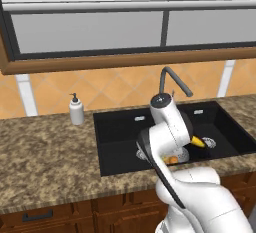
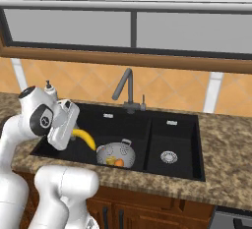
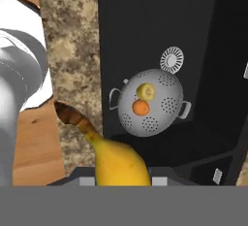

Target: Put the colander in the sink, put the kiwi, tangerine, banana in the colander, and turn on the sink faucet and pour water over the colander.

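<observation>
My gripper (image 2: 74, 133) is shut on the banana (image 2: 84, 138), a curved yellow fruit with a brown stem, and holds it in the air over the front left part of the black sink (image 2: 172, 134). In the hand view the banana (image 3: 118, 164) rises between the jaws. Below it, the grey colander (image 3: 151, 103) stands in the large basin with the kiwi (image 3: 145, 91) and the tangerine (image 3: 141, 107) inside. The colander (image 2: 118, 155) is to the right of and lower than the banana. The dark gooseneck faucet (image 2: 125, 88) stands behind the sink, and no water shows.
A white soap dispenser (image 1: 76, 109) stands on the granite counter left of the sink. The smaller right basin has a silver drain (image 2: 169, 157). Another drain (image 3: 172, 58) lies just beyond the colander. Tiled wall and a window run behind.
</observation>
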